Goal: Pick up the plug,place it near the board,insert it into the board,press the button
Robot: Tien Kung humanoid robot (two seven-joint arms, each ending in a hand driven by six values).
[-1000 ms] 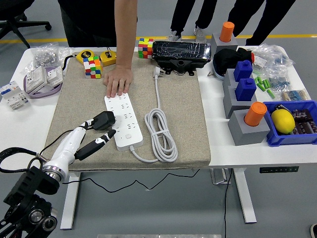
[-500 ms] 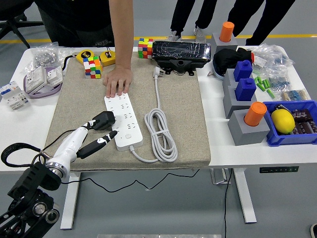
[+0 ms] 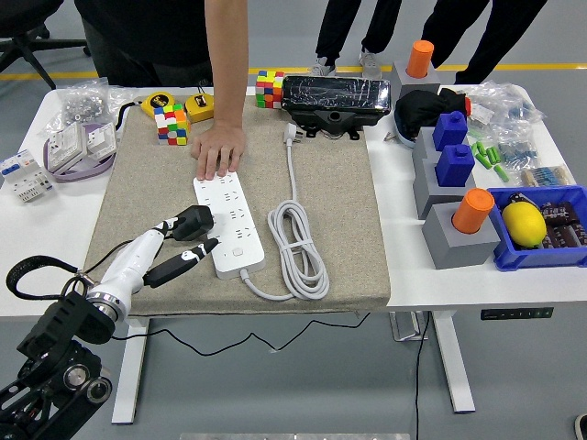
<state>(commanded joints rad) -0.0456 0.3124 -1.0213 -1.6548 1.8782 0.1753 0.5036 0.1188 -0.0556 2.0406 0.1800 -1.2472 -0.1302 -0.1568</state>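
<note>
The white power strip [image 3: 230, 225] lies on a beige mat [image 3: 339, 211], running from the middle toward the far side. A person's hand [image 3: 218, 148] presses flat on its far end. My left hand [image 3: 191, 236] comes in from the lower left and is shut on the black plug [image 3: 195, 221], holding it against the strip's left edge, about halfway along. One black finger [image 3: 188, 259] lies below the plug, its tip touching the strip's side. The plug's thin black cord trails left over the mat. The right hand is out of view.
The strip's white cable [image 3: 298, 243] is coiled to its right. Rubik's cubes [image 3: 170, 123], tape measures [image 3: 200, 107] and a black device [image 3: 332, 99] stand at the mat's far edge. Grey blocks with orange and blue pieces [image 3: 459, 225] and a blue bin [image 3: 541, 225] are on the right.
My left forearm has swung slightly, the elbow drawing in toward the table's edge. The hand and plug stay at the strip's left edge. The person's hand has not moved.
</note>
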